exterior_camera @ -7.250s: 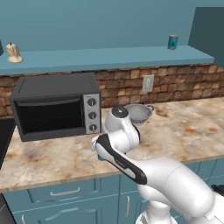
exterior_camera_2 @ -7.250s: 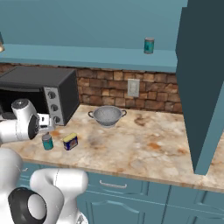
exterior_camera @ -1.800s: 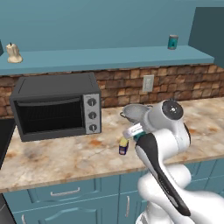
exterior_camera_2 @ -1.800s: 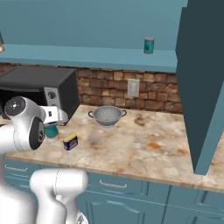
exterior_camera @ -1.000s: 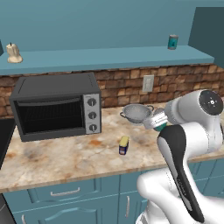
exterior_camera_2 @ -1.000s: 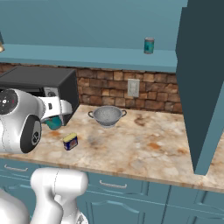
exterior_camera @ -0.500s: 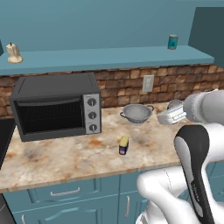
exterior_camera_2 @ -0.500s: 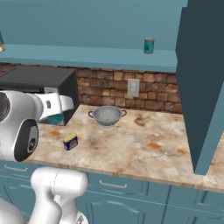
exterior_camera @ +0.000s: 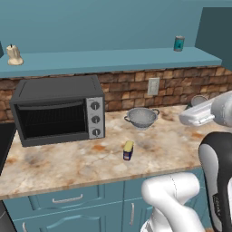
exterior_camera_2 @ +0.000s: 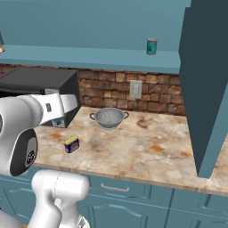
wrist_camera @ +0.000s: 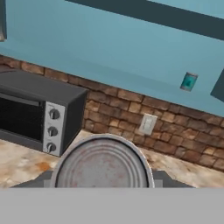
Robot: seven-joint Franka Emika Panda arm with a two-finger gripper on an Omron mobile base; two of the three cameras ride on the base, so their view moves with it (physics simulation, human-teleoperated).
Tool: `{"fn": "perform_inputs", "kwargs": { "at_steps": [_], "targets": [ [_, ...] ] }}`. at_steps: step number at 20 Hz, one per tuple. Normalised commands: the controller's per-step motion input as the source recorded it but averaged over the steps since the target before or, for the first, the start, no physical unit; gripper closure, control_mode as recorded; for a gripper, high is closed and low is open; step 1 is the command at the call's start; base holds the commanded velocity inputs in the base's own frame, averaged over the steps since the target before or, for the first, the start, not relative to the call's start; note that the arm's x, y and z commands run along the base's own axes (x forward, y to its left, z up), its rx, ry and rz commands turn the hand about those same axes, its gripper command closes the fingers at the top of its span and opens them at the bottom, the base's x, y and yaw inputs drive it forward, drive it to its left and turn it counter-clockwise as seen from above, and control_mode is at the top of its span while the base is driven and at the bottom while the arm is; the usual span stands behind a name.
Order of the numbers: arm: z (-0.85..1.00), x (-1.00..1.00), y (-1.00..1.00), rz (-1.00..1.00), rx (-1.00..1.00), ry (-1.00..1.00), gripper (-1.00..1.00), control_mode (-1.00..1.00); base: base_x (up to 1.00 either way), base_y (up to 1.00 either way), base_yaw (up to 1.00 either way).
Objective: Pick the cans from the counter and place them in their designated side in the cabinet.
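The jaws grip a teal can point(wrist_camera: 103, 166) above the table point(exterior_camera: 68, 161); the dark blue can point(exterior_camera: 128, 151) stands near the colander point(exterior_camera: 141, 117).

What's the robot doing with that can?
The robot arm has picked a teal can with a silvery top off the counter and holds it up in its gripper, jaws shut on it. A matching can already stands on the teal cabinet shelf. A dark blue can with a yellow top waits on the counter, near the steel colander and the toaster oven.
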Motion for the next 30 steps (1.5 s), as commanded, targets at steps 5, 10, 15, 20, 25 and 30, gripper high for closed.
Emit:
{"fn": "perform_inputs", "kwargs": {
  "at_steps": [5, 10, 15, 20, 25, 30],
  "targets": [
    [0.23, -0.1, -0.21, -0.02, 0.0, -0.14, 1.0, -1.0, 0.0, 0.0, 0.0],
    [0.23, 0.0, -0.17, -0.03, 0.0, -0.08, 1.0, -1.0, 0.0, 0.0, 0.0],
    [0.23, 0.01, -0.12, -0.04, 0.02, -0.01, 1.0, -1.0, 0.0, 0.0, 0.0],
    [0.22, 0.04, -0.08, -0.02, 0.05, 0.0, 1.0, -1.0, 0.0, 0.0, 0.0],
    [0.18, 0.02, -0.02, 0.0, 0.06, 0.0, 1.0, -1.0, 0.0, 0.0, 0.0],
    [0.09, 0.04, -0.04, 0.0, 0.03, 0.0, 1.0, -1.0, 0.0, 0.0, 0.0]
  ]
}}
